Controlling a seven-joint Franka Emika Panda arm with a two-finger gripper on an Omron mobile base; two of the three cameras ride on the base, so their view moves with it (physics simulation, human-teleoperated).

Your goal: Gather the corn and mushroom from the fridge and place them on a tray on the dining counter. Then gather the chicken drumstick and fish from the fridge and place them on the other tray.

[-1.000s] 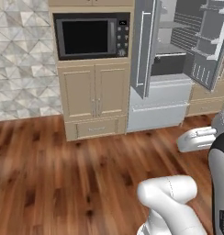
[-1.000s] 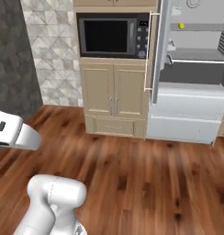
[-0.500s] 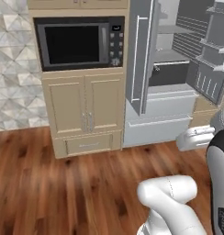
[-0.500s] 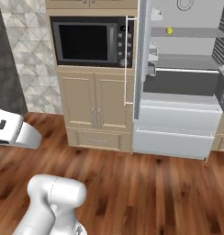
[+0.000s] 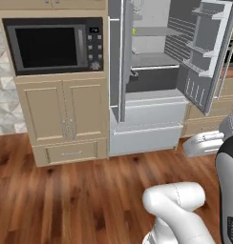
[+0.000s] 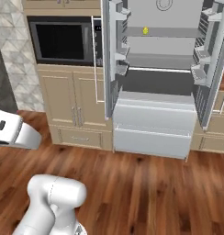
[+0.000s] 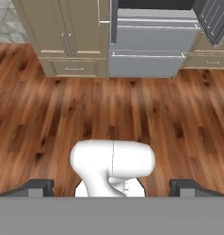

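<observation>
Black built-in microwave (image 5: 54,45) with a dark glass door and a button panel on its right side; set into a beige wooden cabinet column (image 5: 66,116), left of the fridge. Below it are two panelled cabinet doors with slim metal handles and one drawer at the foot.

Grey French-door fridge (image 6: 155,114), both upper doors swung wide; the left door (image 5: 123,62) stands edge-on toward the left base view, the right door (image 5: 206,52) shows its grey door bins. Two grey freezer drawers are closed beneath the open compartment.

Small yellow item, likely the corn (image 6: 145,31): resting on the upper grey shelf (image 6: 178,33) inside the fridge, toward that shelf's left end. It is too small to tell its shape. The other foods cannot be made out.

Brown wooden plank floor (image 7: 49,119) runs in front of the cabinets and the fridge.

Pincer (image 7: 112,187): dark fingertips at the lower corners of the hand view, spread wide apart, nothing between them, well apart from the fridge.
</observation>
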